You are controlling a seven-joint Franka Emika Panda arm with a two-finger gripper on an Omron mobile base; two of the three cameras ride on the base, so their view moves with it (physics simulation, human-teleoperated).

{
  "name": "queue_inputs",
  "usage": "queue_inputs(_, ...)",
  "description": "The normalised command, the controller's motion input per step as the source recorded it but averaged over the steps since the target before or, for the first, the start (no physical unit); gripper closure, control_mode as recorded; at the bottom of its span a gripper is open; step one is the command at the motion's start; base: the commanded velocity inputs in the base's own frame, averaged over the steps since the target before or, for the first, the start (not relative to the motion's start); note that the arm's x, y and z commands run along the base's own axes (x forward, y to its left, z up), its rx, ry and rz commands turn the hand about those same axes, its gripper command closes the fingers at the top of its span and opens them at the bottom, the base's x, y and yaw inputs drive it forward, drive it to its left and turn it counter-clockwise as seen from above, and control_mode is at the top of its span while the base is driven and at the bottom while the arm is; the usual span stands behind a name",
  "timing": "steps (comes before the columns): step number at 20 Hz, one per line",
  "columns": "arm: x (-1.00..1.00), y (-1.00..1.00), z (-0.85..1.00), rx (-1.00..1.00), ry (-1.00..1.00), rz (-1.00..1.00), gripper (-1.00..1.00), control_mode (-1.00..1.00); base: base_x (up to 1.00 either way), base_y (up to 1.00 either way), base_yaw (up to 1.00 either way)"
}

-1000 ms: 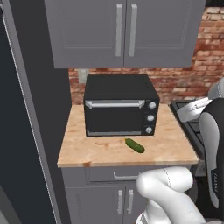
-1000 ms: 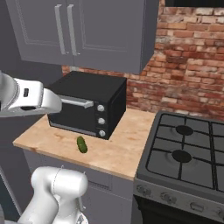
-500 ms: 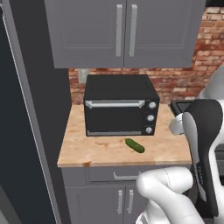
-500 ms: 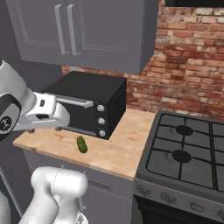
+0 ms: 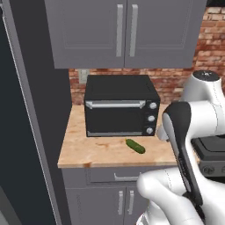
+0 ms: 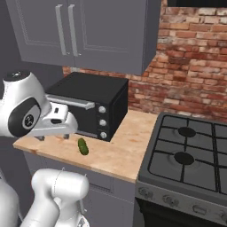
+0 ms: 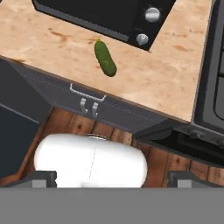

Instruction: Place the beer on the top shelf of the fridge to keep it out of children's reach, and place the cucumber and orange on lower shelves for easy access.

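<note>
The cucumber (image 5: pixel 135 146) (image 6: pixel 82 146) (image 7: pixel 105 58), small and dark green, lies on the wooden counter (image 5: pixel 101 154) just in front of the black oven's right end. My gripper (image 6: pixel 54 136) (image 7: pixel 113 177) hangs open short of the counter's front edge, on the robot's side of the cucumber and well clear of it, with nothing between its fingertips (image 7: pixel 41 177). The fridge (image 5: pixel 35 132) stands as a tall dark slate-grey body left of the counter; its shelves are hidden. The beer and the orange are out of view.
A black countertop oven (image 5: pixel 121 105) stands at the back of the counter under grey wall cabinets (image 5: pixel 125 30). A gas stove (image 6: pixel 190 159) adjoins the counter on the right, against the brick wall. Grey drawers and doors (image 7: pixel 89 103) are below the counter.
The arm has swung down and in from the side, bringing the hand towards the counter's front edge. The cucumber has not moved. The jaws have stayed open.
</note>
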Motion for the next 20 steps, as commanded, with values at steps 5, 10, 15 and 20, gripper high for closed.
queue_inputs(5, 0.44, 0.04, -0.55, 0.02, 0.03, 0.0, -1.0, -1.0, 0.0, 0.0, 0.0)
queue_inputs(10, 0.51, 0.04, -0.57, 0.05, 0.01, 0.0, -1.0, -1.0, 0.0, 0.0, 0.0)
queue_inputs(15, 0.52, 0.08, -0.42, 0.05, 0.0, 0.0, -1.0, -1.0, 0.0, 0.0, 0.0)
queue_inputs(20, 0.48, 0.08, -0.4, 0.02, 0.0, 0.0, -1.0, -1.0, 0.0, 0.0, 0.0)
